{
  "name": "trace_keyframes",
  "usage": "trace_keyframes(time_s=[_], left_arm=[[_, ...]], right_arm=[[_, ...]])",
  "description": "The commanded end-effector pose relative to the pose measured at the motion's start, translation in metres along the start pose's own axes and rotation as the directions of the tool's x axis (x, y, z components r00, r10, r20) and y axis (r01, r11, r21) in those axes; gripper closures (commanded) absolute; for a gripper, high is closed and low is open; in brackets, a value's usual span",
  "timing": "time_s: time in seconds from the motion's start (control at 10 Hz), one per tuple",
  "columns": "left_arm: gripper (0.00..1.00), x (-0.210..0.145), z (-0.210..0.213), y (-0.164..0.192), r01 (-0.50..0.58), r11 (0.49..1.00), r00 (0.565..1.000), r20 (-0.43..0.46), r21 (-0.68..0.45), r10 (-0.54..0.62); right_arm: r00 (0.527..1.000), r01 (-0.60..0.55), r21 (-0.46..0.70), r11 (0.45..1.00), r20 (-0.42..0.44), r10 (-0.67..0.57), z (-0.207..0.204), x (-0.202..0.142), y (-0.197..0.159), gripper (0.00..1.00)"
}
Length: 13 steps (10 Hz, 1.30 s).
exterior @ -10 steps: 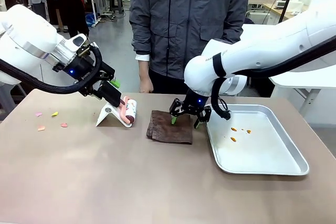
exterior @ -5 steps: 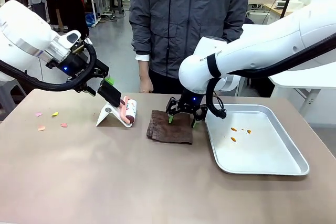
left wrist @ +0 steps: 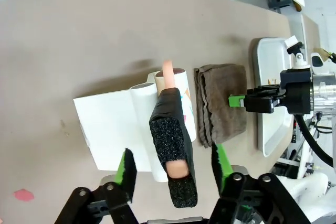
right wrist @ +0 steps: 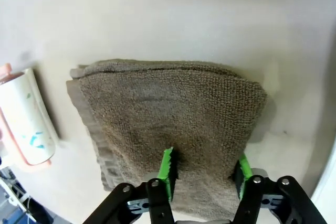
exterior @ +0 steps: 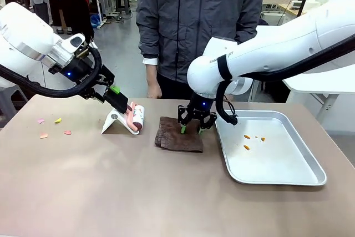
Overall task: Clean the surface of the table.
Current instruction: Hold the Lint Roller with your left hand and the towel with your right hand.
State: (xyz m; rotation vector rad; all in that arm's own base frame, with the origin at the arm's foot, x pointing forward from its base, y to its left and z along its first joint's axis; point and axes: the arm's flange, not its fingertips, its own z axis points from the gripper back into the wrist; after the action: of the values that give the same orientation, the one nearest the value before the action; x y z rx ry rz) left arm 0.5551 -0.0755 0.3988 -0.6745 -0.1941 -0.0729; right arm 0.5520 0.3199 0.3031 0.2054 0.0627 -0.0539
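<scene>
The brownish table (exterior: 111, 187) carries a few coloured paper scraps (exterior: 43, 135) at its left. A lint roller (exterior: 137, 117) rests on a white stand (exterior: 112, 121). My left gripper (exterior: 118, 98) straddles the roller's black handle (left wrist: 172, 145), and its green pads (left wrist: 127, 165) stand a little off the handle on both sides. A folded brown cloth (exterior: 177, 135) lies at mid-table. My right gripper (exterior: 191, 128) points straight down onto the cloth. Its jaws are apart, with the fingertips (right wrist: 167, 167) pressed into the cloth (right wrist: 168, 114).
A shiny metal tray (exterior: 288, 176) with a few orange crumbs (exterior: 246, 147) lies at the right, close beside the cloth. A person in a grey jacket stands at the far edge, one hand (exterior: 152, 89) hanging near the table.
My right gripper has moved slightly left over the cloth, its jaws narrowing. My left gripper's jaws have narrowed around the roller's handle.
</scene>
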Motion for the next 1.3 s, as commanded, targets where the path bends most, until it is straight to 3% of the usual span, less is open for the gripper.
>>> trace_keyframes(time_s=[0.0, 0.1, 0.2, 0.3, 0.4, 0.5, 0.6, 0.8, 0.9, 1.0, 1.1, 1.2], left_arm=[[1.00, -0.001, -0.002, 0.002, 0.027, 0.999, 1.000, 0.002, -0.044, -0.027], [1.00, -0.001, -0.005, 0.000, 0.034, 0.998, 0.999, 0.009, -0.051, -0.034], [0.87, -0.001, -0.006, -0.004, 0.046, 0.997, 0.999, 0.024, -0.063, -0.044], [0.98, -0.001, -0.007, -0.006, 0.053, 0.996, 0.998, 0.044, -0.069, -0.050], [1.00, -0.001, -0.007, -0.009, 0.061, 0.996, 0.997, 0.056, -0.072, -0.057], [1.00, -0.002, -0.003, -0.012, 0.082, 0.988, 0.997, 0.008, -0.127, -0.082], [1.00, -0.003, 0.003, -0.017, 0.077, 0.995, 0.997, 0.031, -0.067, -0.075], [1.00, -0.003, 0.006, -0.021, 0.099, 0.993, 0.994, 0.047, -0.070, -0.095], [1.00, -0.002, 0.009, -0.022, 0.090, 0.991, 0.995, 0.056, -0.100, -0.085], [1.00, -0.010, 0.019, -0.022, 0.092, 0.958, 0.995, -0.017, -0.272, -0.101], [1.00, -0.019, 0.026, -0.019, 0.096, 0.972, 0.995, 0.046, -0.213, -0.088], [1.00, -0.029, 0.034, -0.015, 0.100, 0.966, 0.994, 0.056, -0.241, -0.089]], right_arm=[[0.999, 0.036, -0.024, 0.999, -0.017, -0.037, -0.002, 0.000, 0.006, 1.00], [0.999, 0.039, -0.022, 0.999, -0.020, -0.039, -0.004, 0.000, 0.005, 0.97], [0.999, 0.041, -0.012, 0.999, -0.022, -0.041, -0.006, 0.000, 0.004, 1.00], [0.999, 0.041, 0.000, 0.999, -0.025, -0.041, -0.009, 0.000, 0.003, 1.00], [0.999, 0.045, 0.020, 0.999, -0.030, -0.044, -0.011, 0.000, 0.000, 1.00], [0.997, 0.021, 0.087, 0.996, -0.080, -0.014, -0.009, -0.001, -0.003, 1.00], [0.995, 0.065, 0.118, 0.991, -0.086, -0.055, -0.009, 0.001, -0.009, 1.00], [0.994, 0.086, 0.128, 0.988, -0.075, -0.077, -0.009, 0.001, -0.016, 1.00], [0.990, 0.125, 0.192, 0.973, -0.088, -0.110, -0.003, 0.005, -0.023, 1.00], [0.988, 0.109, 0.329, 0.938, -0.138, -0.066, 0.008, -0.001, -0.027, 1.00], [0.989, 0.144, 0.360, 0.922, -0.086, -0.120, 0.020, -0.008, -0.037, 1.00], [0.990, 0.142, 0.420, 0.896, -0.076, -0.121, 0.030, -0.015, -0.047, 1.00]])
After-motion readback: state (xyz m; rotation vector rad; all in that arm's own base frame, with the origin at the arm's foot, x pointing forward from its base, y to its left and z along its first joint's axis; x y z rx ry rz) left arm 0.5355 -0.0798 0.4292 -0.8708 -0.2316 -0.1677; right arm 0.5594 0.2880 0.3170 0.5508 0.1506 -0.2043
